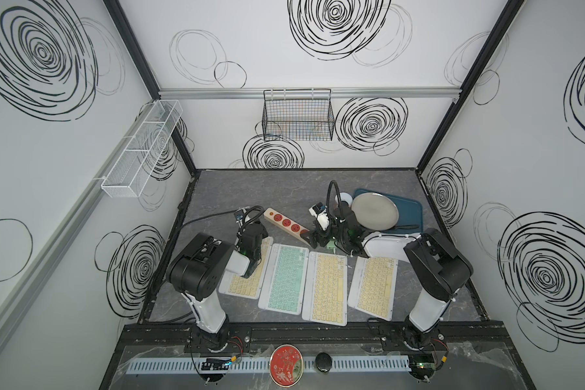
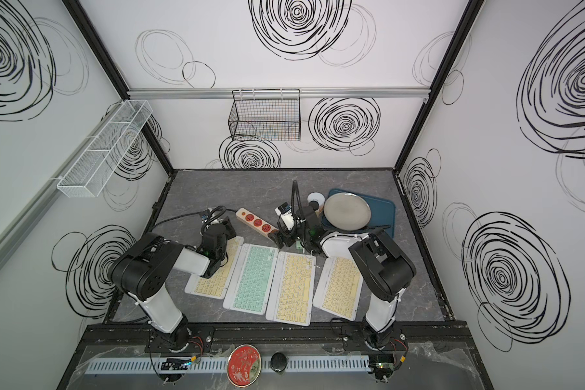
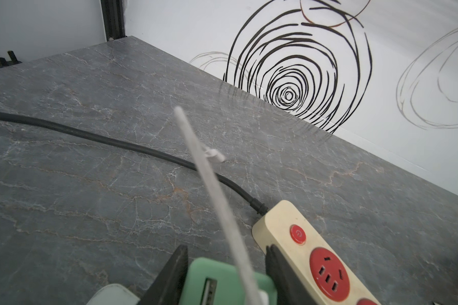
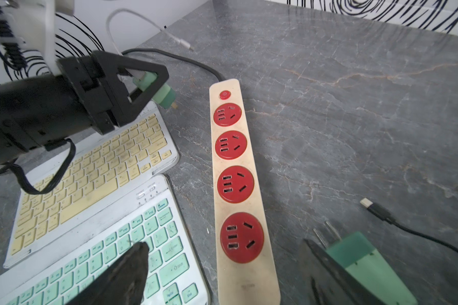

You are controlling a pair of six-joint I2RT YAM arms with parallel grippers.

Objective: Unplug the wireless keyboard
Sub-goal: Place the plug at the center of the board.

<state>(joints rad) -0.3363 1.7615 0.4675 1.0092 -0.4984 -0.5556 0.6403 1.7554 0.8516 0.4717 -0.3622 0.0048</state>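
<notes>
The left pincer (image 3: 225, 257) is clamped on a mint-green plastic charger plug (image 4: 158, 88), held in the air just left of the far end of the cream power strip with four red sockets (image 4: 233, 184). All four sockets are empty, so the pull itself looks done and the step in hand is setting the plug down. To do that well, carry it left over bare tabletop, lower it until its body lies flat, and only then let go. Mind the thin white cable (image 4: 181, 42) trailing from it, whose free end lies on the far tabletop, so it does not snag. Which keyboard that cable served I cannot tell. The right pincer (image 4: 224, 244) hangs wide open above the strip's near end, gripping nothing, with a second green plug with bare prongs (image 4: 354, 250) just outside one finger. Four wireless keyboards lie in a near row: a mint-keyed keyboard (image 1: 286, 277) among cream-keyed keyboards (image 1: 326, 290). The grey marbled tabletop (image 1: 250, 189) looks smooth, so light things may slide. White walls with black swirls enclose it, and a black wire basket (image 1: 298, 114) hangs on the far wall.
</notes>
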